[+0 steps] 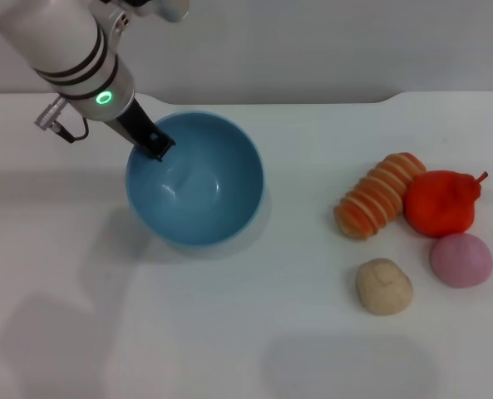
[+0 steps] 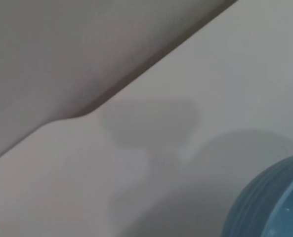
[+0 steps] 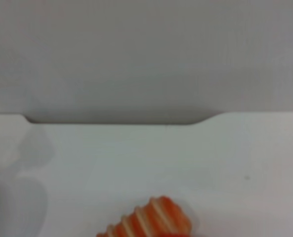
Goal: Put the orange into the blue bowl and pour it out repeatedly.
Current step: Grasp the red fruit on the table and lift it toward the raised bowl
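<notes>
The bright red-orange lumpy orange (image 1: 441, 204) lies on the white tabletop (image 1: 254, 332), well right of the empty light-blue bowl (image 1: 195, 178) whose rim the left tool (image 1: 156, 147) pinches; the right arm's side is nearer.

Soft, even overhead light on a white tabletop (image 1: 254, 332); both wrist views are blurred.

In the head view the left tool (image 1: 156, 148) casts only faint grey shadows, spreading over the tabletop on the near side of it and under the blue bowl (image 1: 196, 179) it meets at the rim. A pale sheen lies inside the bowl just beyond the tool's tip. The left wrist view is soft throughout, with hazy overlapping shadows beside the bowl's edge. The right wrist view is likewise unfocused, the striped roll (image 3: 148, 222) smeared at its outline.
</notes>
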